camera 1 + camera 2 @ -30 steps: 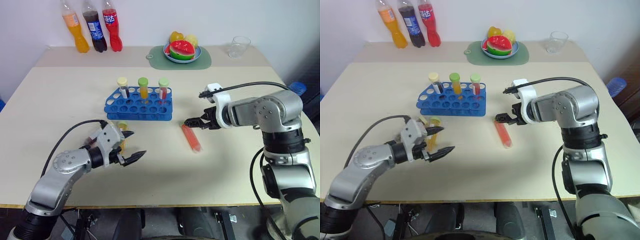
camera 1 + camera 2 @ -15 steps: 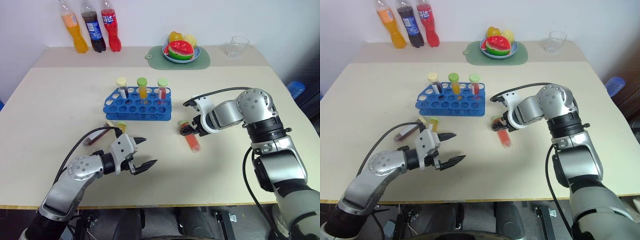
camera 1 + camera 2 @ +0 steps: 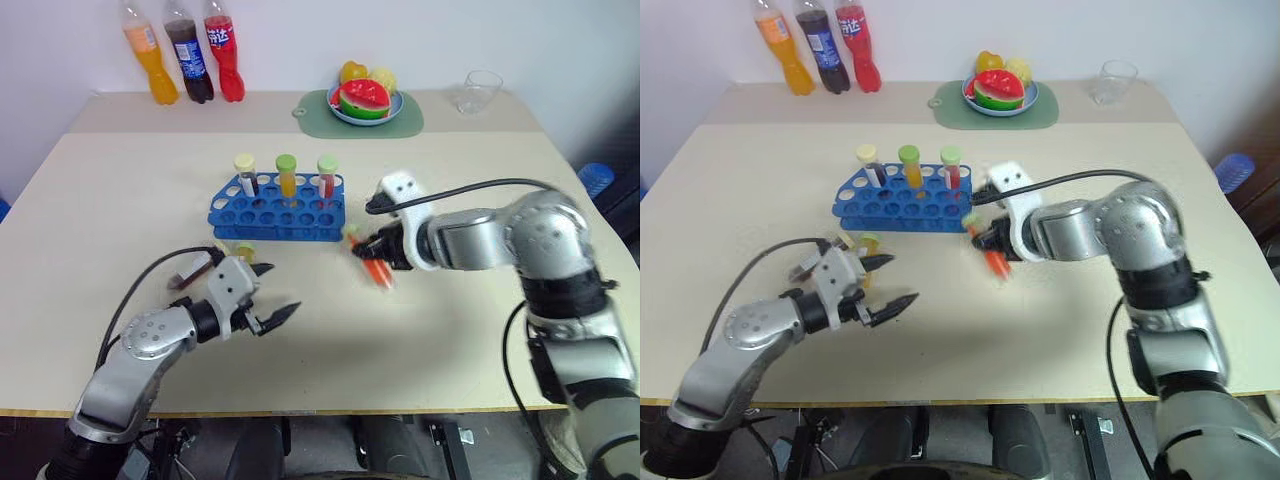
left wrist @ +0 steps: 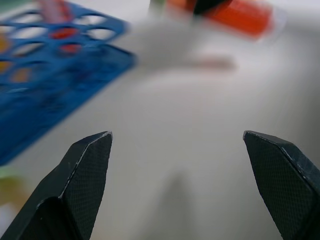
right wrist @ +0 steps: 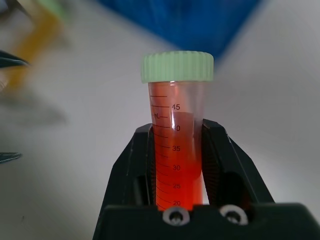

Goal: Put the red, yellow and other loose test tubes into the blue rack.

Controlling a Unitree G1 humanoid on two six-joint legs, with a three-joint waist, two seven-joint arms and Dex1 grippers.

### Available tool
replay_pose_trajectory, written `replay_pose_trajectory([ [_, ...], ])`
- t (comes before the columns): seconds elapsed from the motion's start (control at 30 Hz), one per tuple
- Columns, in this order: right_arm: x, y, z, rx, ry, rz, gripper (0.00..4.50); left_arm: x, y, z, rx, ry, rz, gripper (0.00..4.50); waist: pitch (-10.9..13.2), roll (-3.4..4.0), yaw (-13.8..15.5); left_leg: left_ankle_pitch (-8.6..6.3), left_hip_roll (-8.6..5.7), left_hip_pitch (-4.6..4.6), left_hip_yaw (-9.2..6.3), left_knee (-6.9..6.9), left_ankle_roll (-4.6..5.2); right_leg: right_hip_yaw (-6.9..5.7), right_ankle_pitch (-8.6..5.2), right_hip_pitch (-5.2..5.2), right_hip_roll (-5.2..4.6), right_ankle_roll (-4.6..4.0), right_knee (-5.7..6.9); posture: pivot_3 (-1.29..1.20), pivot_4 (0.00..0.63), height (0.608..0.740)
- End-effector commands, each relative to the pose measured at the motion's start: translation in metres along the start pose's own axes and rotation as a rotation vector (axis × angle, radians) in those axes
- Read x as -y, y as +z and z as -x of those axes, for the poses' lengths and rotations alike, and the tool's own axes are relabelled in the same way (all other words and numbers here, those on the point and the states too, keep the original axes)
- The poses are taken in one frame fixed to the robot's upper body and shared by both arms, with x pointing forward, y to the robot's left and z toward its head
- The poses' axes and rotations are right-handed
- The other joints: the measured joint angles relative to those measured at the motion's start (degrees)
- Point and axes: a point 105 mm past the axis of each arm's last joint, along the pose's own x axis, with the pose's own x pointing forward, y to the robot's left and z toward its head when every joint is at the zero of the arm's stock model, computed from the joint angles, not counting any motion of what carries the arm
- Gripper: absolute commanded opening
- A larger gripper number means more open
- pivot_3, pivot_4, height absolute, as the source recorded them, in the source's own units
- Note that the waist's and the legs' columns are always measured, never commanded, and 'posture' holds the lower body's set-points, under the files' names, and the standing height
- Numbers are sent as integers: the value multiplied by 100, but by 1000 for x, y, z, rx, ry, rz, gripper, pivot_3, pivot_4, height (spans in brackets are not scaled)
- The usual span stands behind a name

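Right gripper: the right gripper [image 5: 177,150] is now clamping its jaws on the red test tube [image 5: 176,160], which a second ago was lying flat on the worktop [image 3: 450,330] with the jaws wide open just beside its cap; the tube is now up off the surface, just right of the blue rack [image 3: 277,207], its pale green cap pointing toward the rack.
Red tube in the wrist view: it is sitting between the two black fingers [image 5: 137,165], cap end away from the wrist, orange-red liquid filling most of it.
Left gripper: the left gripper [image 3: 268,295] is hovering with its jaws spread wide and nothing between them, in front of the rack, much where it was a second ago.
Yellow test tube: the yellow test tube [image 3: 243,252] is lying on the worktop between the rack and the left gripper, partly hidden by that arm.
Dark tube: another loose tube [image 3: 192,270] with dark contents is lying beside the left wrist.
Rack: three capped tubes are standing upright in its back row, as before.
Worktop: it is pale beige, with three soft-drink bottles [image 3: 187,50] at the far left edge, a green mat [image 3: 315,115] carrying a bowl of toy fruit [image 3: 364,100], and a clear cup [image 3: 479,92] at the far right.
Room: a plain light wall is rising behind the worktop.
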Motion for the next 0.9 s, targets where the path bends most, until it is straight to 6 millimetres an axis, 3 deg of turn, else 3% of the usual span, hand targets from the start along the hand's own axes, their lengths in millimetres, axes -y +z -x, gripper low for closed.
replay_pose_trajectory([
  [0.03,-26,22,10,321,133,240,749,-14,11,9,52,78,12,4329,0,0,-4,0,1,1,0,0,1,-2,0,3,0,0,-3,0,150,734],
  [0.13,-35,27,3,552,143,341,749,-38,12,14,83,208,12,4329,1,-1,-44,0,1,9,7,1,0,2,0,5,1,1,3,0,150,734],
  [0.27,-39,44,-30,768,10,374,749,-64,10,25,119,340,69,4329,1,-1,-93,3,11,30,17,1,-5,15,4,4,15,-6,22,0,150,734],
  [0.4,-33,60,-53,861,-89,296,749,-63,3,28,97,336,72,4329,2,1,-82,6,12,28,10,0,-10,15,6,2,19,-10,25,0,150,734],
  [0.53,-29,58,-70,881,-150,274,749,-54,2,28,92,309,77,4329,2,1,-26,7,5,20,11,0,-14,13,6,2,3,-10,17,0,150,734],
  [0.9,-15,42,-81,858,-209,257,749,-47,5,28,106,301,79,4329,3,2,-60,7,4,26,10,-3,-14,13,6,1,3,-10,22,0,150,734],
])
